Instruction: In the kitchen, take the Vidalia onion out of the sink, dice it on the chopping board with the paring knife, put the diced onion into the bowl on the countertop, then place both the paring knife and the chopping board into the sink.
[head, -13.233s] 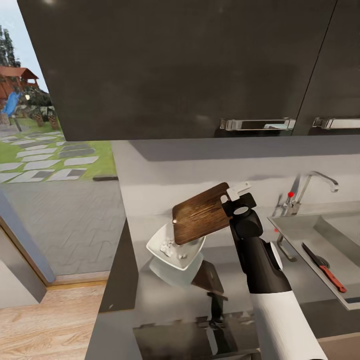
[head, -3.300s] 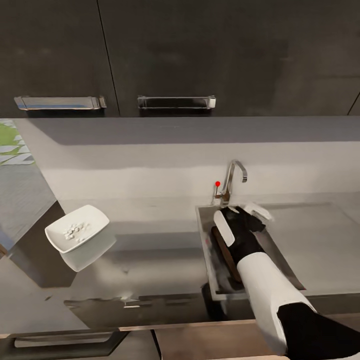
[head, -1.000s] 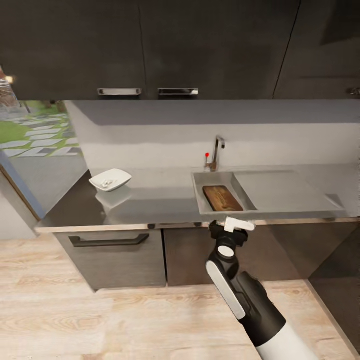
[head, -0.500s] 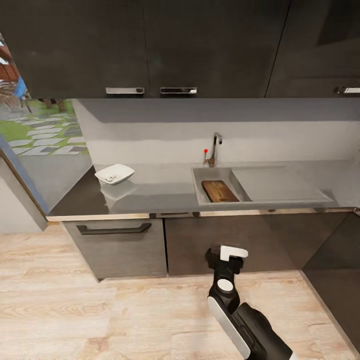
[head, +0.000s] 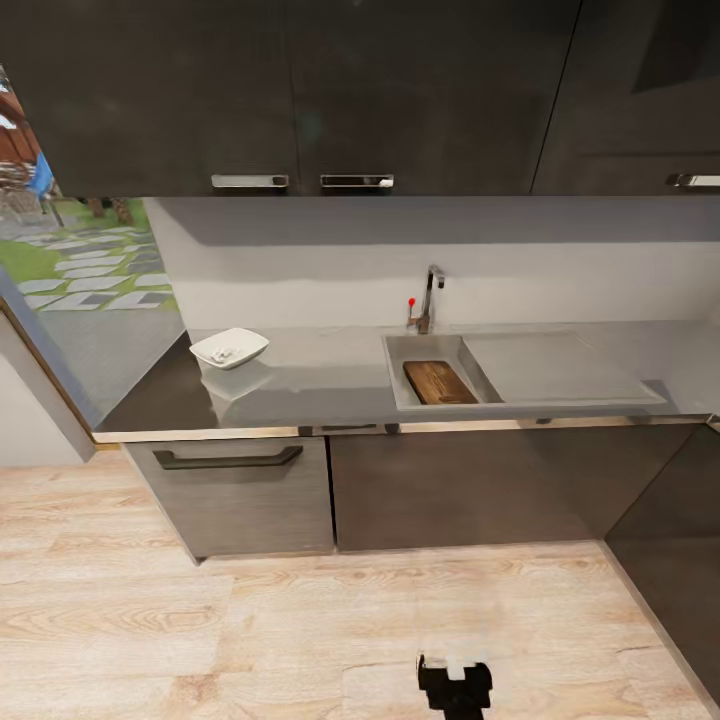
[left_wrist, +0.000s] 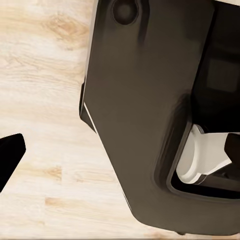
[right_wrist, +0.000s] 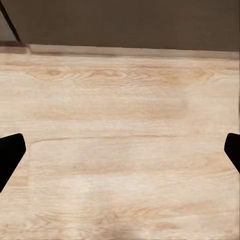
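Looking down from the head camera, I see the bench (head: 330, 385) running across the kitchen under dark wall cupboards (head: 300, 90), with the sink (head: 400, 385) set into it toward the right. The chopping board (head: 439, 382) lies flat inside the basin, below the chrome tap (head: 430, 295). I cannot make out the paring knife there. Well apart to the left, the white bowl (head: 229, 348) sits on the bench near its end, with small pale bits of diced onion (head: 224, 353) inside.

My right tool (head: 455, 685) shows low at the frame's bottom edge over the wooden floor (head: 200, 620). In the right wrist view its dark fingertips (right_wrist: 10, 155) sit at opposite edges, spread wide with only floorboards between them, holding nothing.

In the left wrist view two dark fingertips show at opposite edges, with the robot's dark base (left_wrist: 145, 110) behind; the left tool is spread wide.
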